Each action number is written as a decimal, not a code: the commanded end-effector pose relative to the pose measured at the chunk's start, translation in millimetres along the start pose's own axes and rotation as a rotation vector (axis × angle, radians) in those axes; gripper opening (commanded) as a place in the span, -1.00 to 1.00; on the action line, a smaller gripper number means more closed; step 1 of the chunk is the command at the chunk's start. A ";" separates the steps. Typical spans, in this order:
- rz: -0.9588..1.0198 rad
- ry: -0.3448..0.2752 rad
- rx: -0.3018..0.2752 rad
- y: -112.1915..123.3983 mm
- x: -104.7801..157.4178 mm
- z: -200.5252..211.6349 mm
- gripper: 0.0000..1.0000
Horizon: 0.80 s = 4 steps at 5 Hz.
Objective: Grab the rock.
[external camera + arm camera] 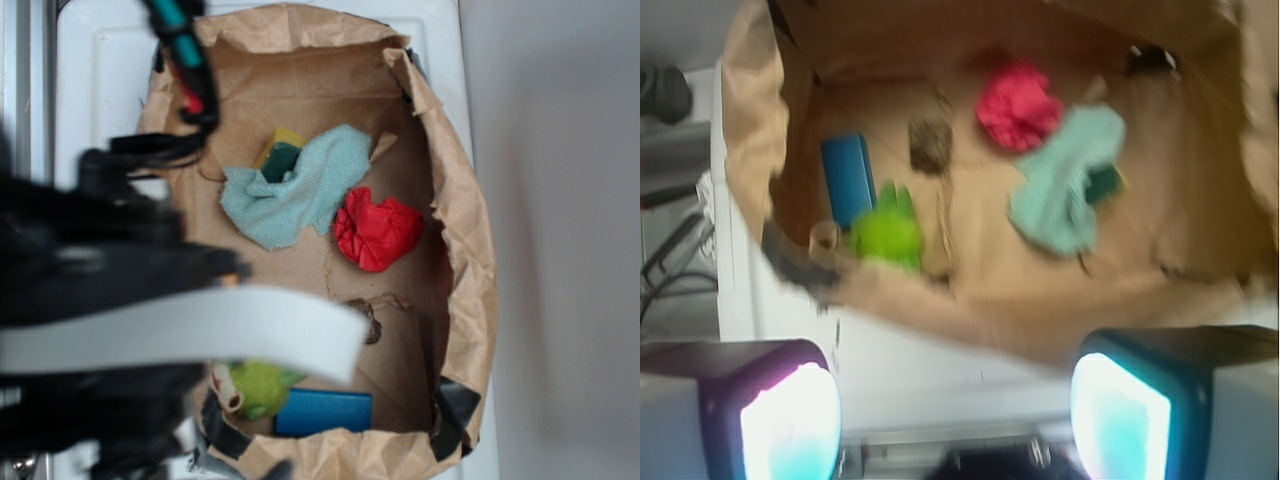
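The rock, a small dark brown-grey lump, lies on the brown paper floor of the open bag, left of the red cloth wad. In the exterior view the rock peeks out beside the arm's white band. My gripper is open, its two fingers wide apart with nothing between them. It hangs high over the white surface, outside the bag's near rim and well short of the rock. The blurred black arm covers the left of the exterior view.
The crumpled paper bag walls ring the objects. Inside lie a light teal towel over a yellow-green sponge, a fuzzy green toy and a blue block. Cables lie at the left.
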State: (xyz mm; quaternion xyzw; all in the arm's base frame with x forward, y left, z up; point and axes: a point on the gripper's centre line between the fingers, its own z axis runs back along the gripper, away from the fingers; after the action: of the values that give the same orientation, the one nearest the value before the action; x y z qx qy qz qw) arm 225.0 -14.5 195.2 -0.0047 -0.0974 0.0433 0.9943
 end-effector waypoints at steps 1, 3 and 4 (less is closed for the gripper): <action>0.141 -0.124 -0.011 24.7 42.1 -21.6 1.00; 0.304 -0.140 -0.033 26.7 55.6 -56.7 1.00; 0.304 -0.140 -0.033 26.7 55.6 -56.7 1.00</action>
State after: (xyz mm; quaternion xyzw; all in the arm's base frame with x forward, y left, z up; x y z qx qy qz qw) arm 281.3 10.5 131.7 -0.0320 -0.1383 0.1900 0.9715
